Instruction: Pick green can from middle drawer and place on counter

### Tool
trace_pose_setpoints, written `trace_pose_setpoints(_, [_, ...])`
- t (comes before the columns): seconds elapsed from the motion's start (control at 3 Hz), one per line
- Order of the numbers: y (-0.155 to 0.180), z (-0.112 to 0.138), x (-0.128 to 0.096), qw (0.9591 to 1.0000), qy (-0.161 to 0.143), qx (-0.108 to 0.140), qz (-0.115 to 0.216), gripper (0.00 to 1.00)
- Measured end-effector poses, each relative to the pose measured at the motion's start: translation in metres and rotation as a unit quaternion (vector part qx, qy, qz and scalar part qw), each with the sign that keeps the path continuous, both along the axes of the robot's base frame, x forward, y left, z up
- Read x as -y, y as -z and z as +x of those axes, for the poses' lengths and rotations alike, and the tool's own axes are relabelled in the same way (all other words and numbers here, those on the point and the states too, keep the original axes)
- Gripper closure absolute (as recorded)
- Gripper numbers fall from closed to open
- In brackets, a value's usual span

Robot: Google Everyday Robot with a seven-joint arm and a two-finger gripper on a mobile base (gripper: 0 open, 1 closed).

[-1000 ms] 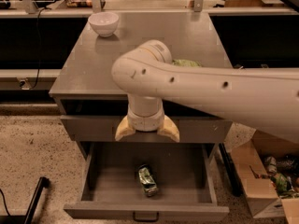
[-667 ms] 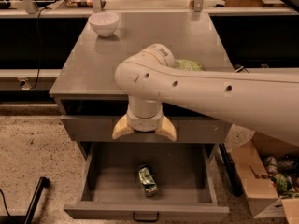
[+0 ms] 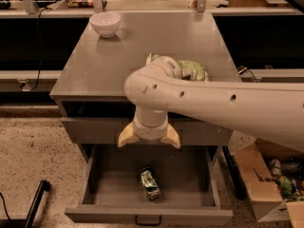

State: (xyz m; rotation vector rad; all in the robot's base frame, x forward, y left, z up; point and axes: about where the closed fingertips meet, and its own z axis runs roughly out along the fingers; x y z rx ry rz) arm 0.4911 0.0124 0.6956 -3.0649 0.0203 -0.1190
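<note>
The green can lies on its side on the floor of the open middle drawer, near the middle and towards the front. My gripper hangs above the drawer, in front of the closed drawer front above it, with its two tan fingers spread wide and nothing between them. It is above and slightly behind the can, apart from it. The white arm reaches in from the right across the counter.
A white bowl stands at the counter's back left. A green-and-white snack bag lies on the counter, partly hidden by my arm. A cardboard box with clutter sits on the floor at the right. A black pole lies at lower left.
The arm and gripper have shifted slightly to the right above the drawer. The can has not moved.
</note>
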Motion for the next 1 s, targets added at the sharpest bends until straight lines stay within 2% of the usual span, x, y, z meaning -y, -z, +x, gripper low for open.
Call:
trace_pose_setpoints(0.33, [0.057, -0.009, 0.007, 0.9989, -0.042, 0.003, 0.018, 0.00])
trace_pose_setpoints(0.67, [0.134, -0.034, 0.025, 0.9945, -0.096, 0.016, 0.037, 0.00])
trace_pose_setpoints(1.0, [0.135, -0.033, 0.024, 0.9943, -0.097, 0.019, 0.039, 0.00])
